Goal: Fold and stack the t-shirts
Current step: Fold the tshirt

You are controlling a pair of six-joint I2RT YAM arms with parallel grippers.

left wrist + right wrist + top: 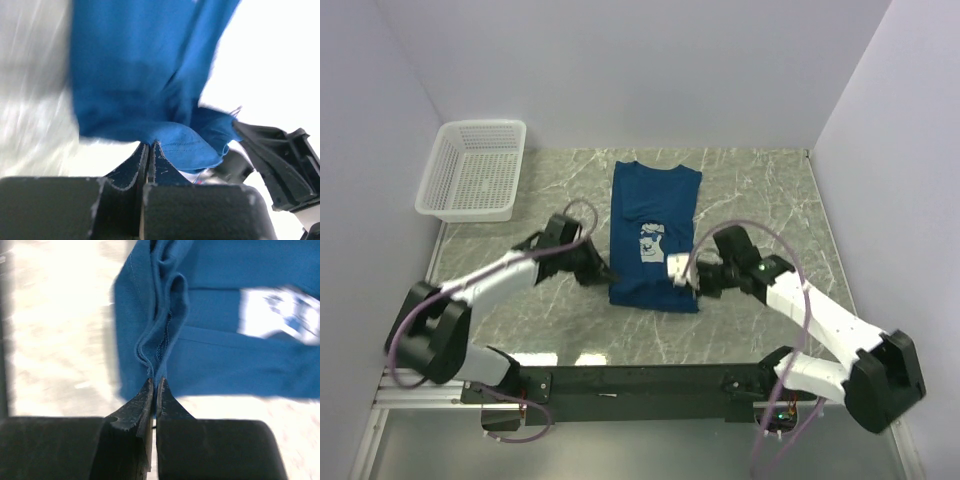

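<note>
Holding the dark blue t-shirt, which lies folded lengthwise on the desk, I have my left gripper and right gripper each pinched tight on a near hem corner.

My left gripper sits at bottom centre, its jaws pressed together on a stitched hem fold of the blue t-shirt. The cloth fills the upper centre of the frame. A blurred pale table surface occupies the left. A black machine part stands at lower right.
</note>
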